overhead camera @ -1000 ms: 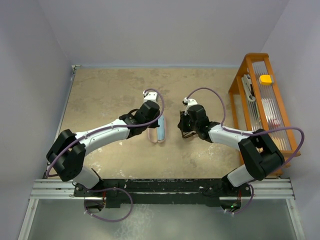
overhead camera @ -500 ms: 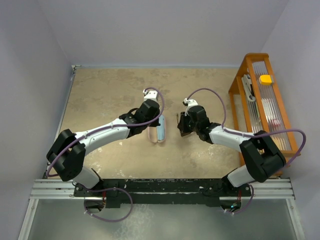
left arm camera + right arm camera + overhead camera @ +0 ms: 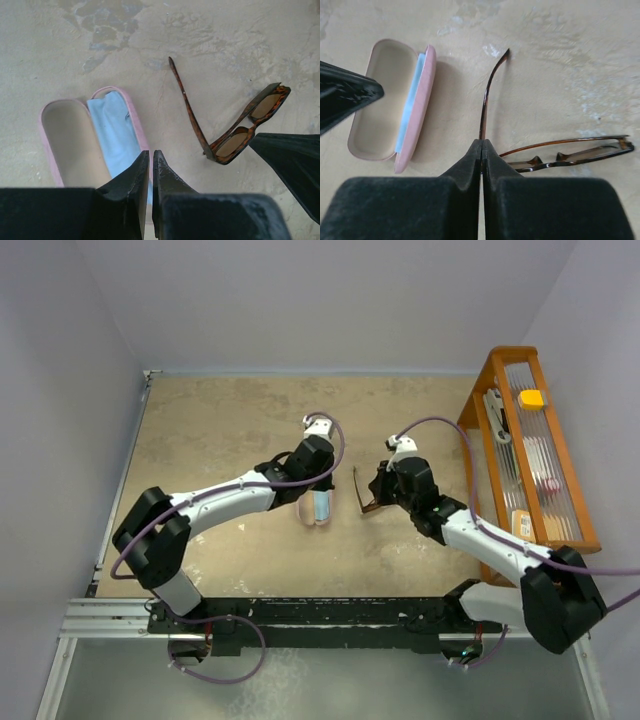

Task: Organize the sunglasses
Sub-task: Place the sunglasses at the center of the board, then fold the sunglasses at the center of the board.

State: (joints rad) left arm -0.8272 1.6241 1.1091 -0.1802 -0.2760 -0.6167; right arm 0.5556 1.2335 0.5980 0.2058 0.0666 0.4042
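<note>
Sunglasses (image 3: 565, 155) lie on the table, clear of the tips of the right end effector (image 3: 481, 145).

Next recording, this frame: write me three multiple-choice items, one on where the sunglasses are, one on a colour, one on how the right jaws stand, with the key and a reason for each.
1. Where are the sunglasses?
A. Inside the case.
B. Beside the case, outside it.
C. Under the cloth.

2. What colour is the cloth in the case?
A. Yellow.
B. Red.
C. Light blue.

3. How do the right jaws stand?
A. Wide open.
B. Shut on the cloth.
C. Shut on nothing.

Key:
1 B: the open case holds only the cloth.
2 C: both wrist views show it light blue.
3 C: in the right wrist view the temple arm lies on the table beyond the closed jaws.
</note>
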